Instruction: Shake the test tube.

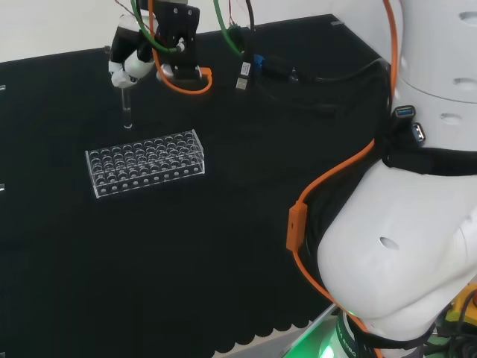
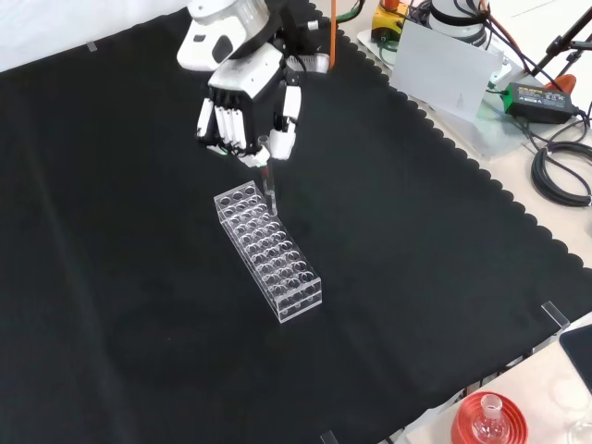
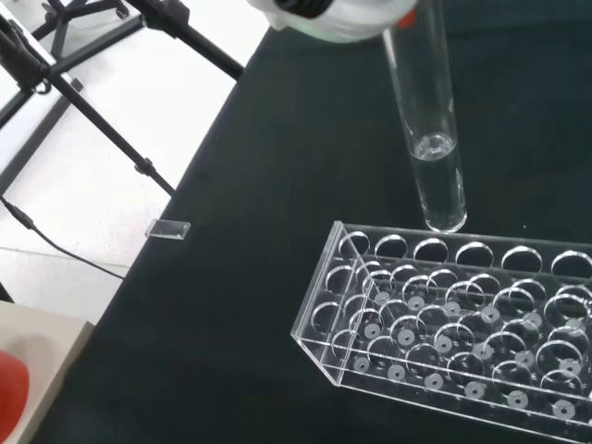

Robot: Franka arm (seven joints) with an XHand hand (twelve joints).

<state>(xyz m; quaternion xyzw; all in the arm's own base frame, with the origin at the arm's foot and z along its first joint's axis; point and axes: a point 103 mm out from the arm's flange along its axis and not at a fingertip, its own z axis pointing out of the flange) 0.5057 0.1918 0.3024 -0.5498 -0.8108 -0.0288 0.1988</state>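
A clear glass test tube (image 3: pixel 433 129) hangs upright from my hand (image 2: pixel 242 102), with a little clear liquid in its lower part. My fingers and thumb pinch its top end. In the head view the test tube (image 1: pixel 127 109) hangs under the hand (image 1: pixel 130 66), its bottom just above and behind the clear plastic tube rack (image 1: pixel 146 162). In the front view the test tube (image 2: pixel 269 178) stands over the far end of the rack (image 2: pixel 268 250). The rack (image 3: pixel 453 319) has several rows of holes, and I see no tubes in it.
Orange and black cables (image 1: pixel 186 80) hang from my arm and hand above the black cloth. In the front view a red ribbed stand with a flask (image 2: pixel 488 421) sits past the cloth's near right edge, and a power supply with cables (image 2: pixel 546 120) lies at the right.
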